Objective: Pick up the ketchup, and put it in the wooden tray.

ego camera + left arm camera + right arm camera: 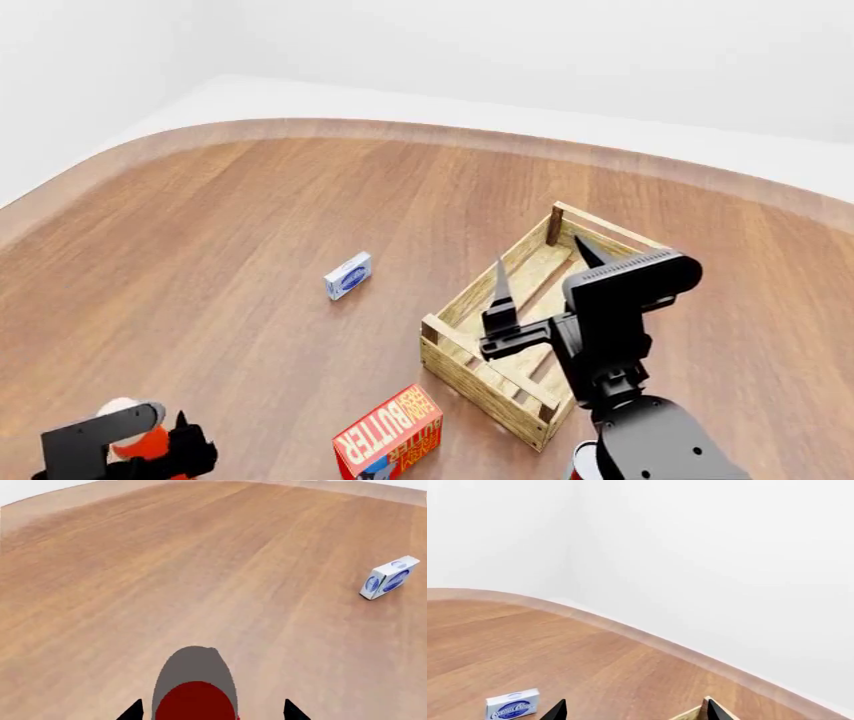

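Observation:
The ketchup [127, 412], an orange-red bottle with a pale cap, is at the table's near left edge. In the left wrist view the ketchup [195, 695] sits between my left gripper's [212, 711] two black fingertips, which stand wide apart from it; the gripper is open. In the head view the left gripper [154, 445] is around the bottle. The wooden tray [461, 300], a pale slatted crate, stands right of centre. My right gripper [543, 262] hovers above the tray, open and empty; in its wrist view [635, 712] a tray corner [690, 715] shows.
A red-orange butter box [387, 435] lies near the tray's front left corner. A white-blue box [347, 275] lies on the table left of the tray, also seen in the left wrist view [387, 578] and the right wrist view [512, 706]. A red item [582, 460] is mostly hidden by the right arm.

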